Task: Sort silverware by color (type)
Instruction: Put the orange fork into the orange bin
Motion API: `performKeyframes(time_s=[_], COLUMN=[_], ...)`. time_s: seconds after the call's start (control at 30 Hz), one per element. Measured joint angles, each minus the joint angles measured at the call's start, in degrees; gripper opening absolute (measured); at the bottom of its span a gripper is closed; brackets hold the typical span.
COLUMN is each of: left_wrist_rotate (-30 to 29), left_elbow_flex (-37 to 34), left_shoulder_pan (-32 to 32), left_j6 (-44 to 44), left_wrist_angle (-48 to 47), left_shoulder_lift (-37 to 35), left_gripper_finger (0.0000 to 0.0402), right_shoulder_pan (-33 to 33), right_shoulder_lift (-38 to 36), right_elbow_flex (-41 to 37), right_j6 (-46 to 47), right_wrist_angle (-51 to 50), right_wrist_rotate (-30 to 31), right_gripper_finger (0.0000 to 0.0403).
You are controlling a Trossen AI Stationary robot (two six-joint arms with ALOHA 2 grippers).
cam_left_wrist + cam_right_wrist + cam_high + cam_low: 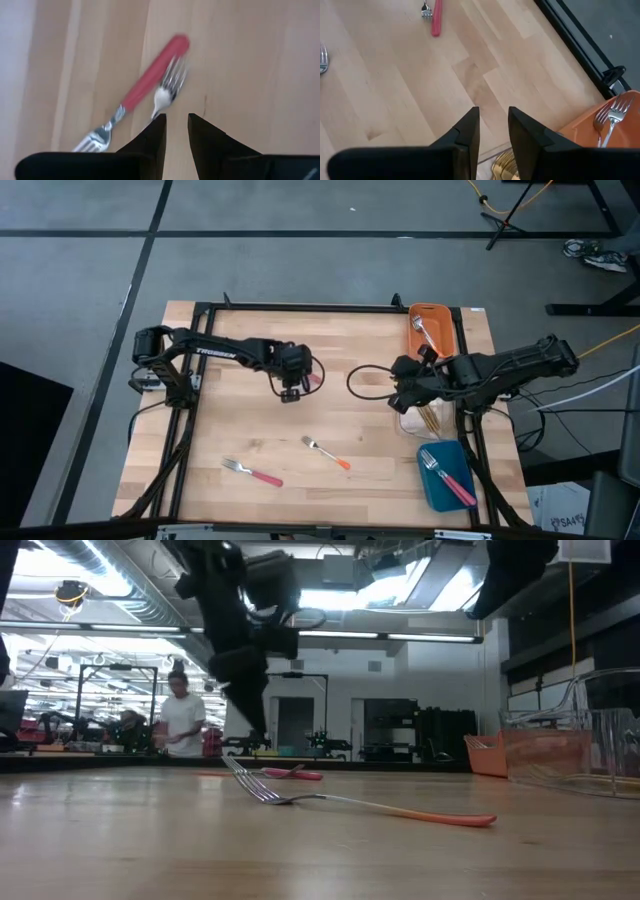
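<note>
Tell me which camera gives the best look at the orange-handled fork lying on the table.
The low view: the orange-handled fork lies close and side-on, tines raised, whole length visible. The high view shows it small, mid-table, between the pink-handled fork and the blue bin. I can't pick it out for certain in either wrist view.

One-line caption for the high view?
Left gripper hovers mid-table; right gripper beside the bins; four forks lie loose on the table.

"TROSSEN" in white on left arm [215, 351], some partly legible txt on white bag
</note>
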Motion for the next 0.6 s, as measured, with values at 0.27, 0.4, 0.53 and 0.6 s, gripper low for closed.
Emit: performKeyframes(time_s=[0.27,0.4,0.53,0.6], left_wrist_rotate=[-0.7,-0.7,-0.7,-0.4], left_elbow_flex=[-6.5,-8.8,-10.6,-11.0], left_shoulder_pan=[2.0,2.8,3.5,3.8], left_j6=[4.3,6.2,7.5,7.6], left_wrist_angle=[5.9,10.6,13.4,14.5], left_shoulder_lift=[0.0,0.0,0.0,0.0], left_gripper_finger=[0.0074,0.0074,0.0074,0.0074], right_shoulder_pan=[0.0,0.0,0.0,0.0], right_shoulder_lift=[0.1,0.1,0.1,0.1], right_elbow_flex=[0.0,0.0,0.0,0.0], right_j6=[0.0,0.0,0.0,0.0], right_wrist_angle=[0.9,1.2,1.2,1.2], right_wrist_rotate=[0.0,0.0,0.0,0.0], right_gripper_finger=[0.0090,0.0090,0.0090,0.0090])
